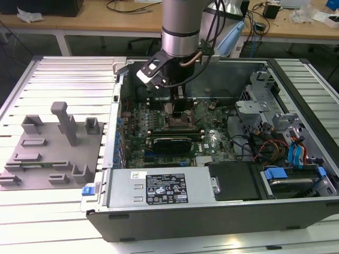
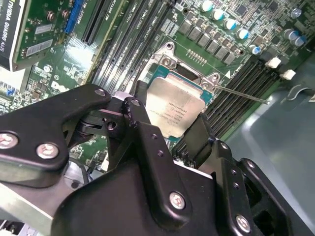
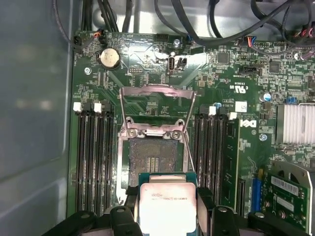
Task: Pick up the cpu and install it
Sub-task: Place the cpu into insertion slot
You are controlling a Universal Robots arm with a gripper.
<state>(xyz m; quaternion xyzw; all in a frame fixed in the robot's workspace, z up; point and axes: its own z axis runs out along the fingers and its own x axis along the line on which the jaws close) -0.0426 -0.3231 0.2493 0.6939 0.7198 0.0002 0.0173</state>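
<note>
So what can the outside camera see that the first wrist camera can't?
The exterior view brings the big picture: the robot arm, the grey tray on the exterior view's left of the computer case, and the power supply. The first wrist view brings the close-up: the cpu clamped in the gripper by the open socket, plus a round battery. Both share the green motherboard and its memory slots.

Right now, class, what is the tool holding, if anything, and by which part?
The tool holds the cpu by two opposite side edges, over the open socket.
</note>
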